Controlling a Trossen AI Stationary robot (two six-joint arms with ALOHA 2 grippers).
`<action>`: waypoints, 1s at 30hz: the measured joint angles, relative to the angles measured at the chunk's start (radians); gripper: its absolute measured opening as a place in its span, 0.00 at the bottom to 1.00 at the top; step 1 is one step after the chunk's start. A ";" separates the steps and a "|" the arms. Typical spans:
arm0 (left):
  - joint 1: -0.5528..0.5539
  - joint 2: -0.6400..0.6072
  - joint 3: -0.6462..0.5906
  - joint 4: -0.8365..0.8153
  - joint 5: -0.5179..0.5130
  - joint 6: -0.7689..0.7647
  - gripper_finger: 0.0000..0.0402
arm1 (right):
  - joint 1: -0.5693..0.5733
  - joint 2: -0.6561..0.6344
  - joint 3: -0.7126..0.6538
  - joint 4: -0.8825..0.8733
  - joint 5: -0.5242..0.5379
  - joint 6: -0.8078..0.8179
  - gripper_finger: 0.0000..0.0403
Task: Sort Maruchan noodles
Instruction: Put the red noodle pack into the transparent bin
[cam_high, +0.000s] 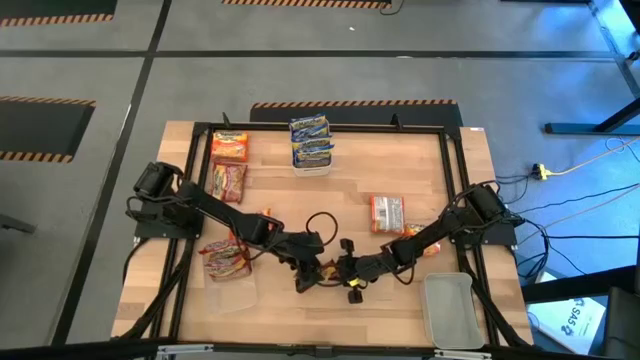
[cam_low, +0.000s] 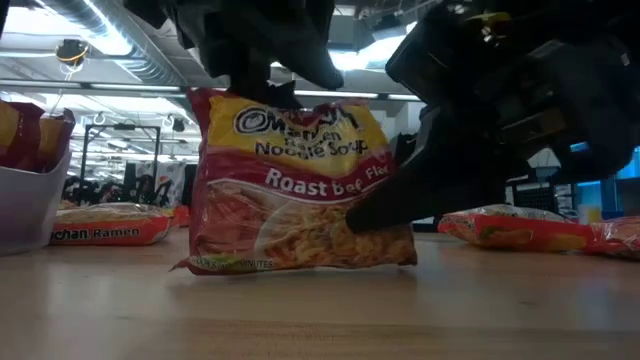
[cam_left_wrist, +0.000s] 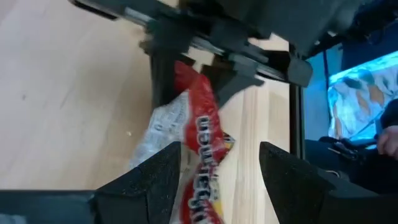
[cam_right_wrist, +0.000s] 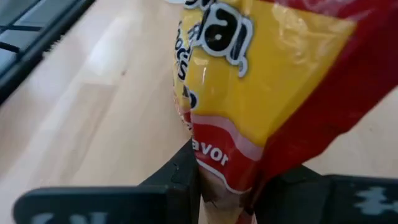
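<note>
A red and yellow Maruchan noodles packet (cam_low: 290, 190), marked Roast Beef Flavor, stands upright on its long lower edge (cam_low: 300, 266) on the wooden table (cam_high: 400, 300), near the front middle. My right gripper (cam_right_wrist: 227, 180) is shut on the side of it that faces the table's right edge. My left gripper (cam_left_wrist: 217, 155) is open above it. Its two fingers stand on either side of the packet's top edge (cam_low: 250, 100); I cannot tell whether they touch it. In the high view both arms meet over the packet, and it is almost hidden. My right gripper pinches the packet between its two fingers at the side edge beside the word Flavor (cam_right_wrist: 217, 158). The fingers (cam_low: 385, 205) come slanting down from the table's right side. The packet stays upright, its lower edge on the table.
Blue packets sit in a white tub (cam_high: 311, 142) at the far middle. Orange (cam_high: 230, 147) and red (cam_high: 228, 182) packets lie far left. More packets sit in a clear tub (cam_high: 228, 262) near left, and two lie loose (cam_high: 387, 213) on the right. A clear tub (cam_high: 448, 305) stands near right.
</note>
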 joint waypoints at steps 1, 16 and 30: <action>-0.003 0.000 0.000 -0.007 -0.003 -0.001 0.53 | 0.000 0.000 0.000 0.000 0.000 0.000 0.21; -0.020 0.029 0.000 -0.038 0.024 -0.025 0.53 | 0.003 0.000 0.112 -0.160 0.017 -0.009 0.21; 0.004 -0.031 -0.002 -0.049 0.024 0.030 0.53 | 0.017 -0.001 0.115 -0.143 0.033 -0.037 0.21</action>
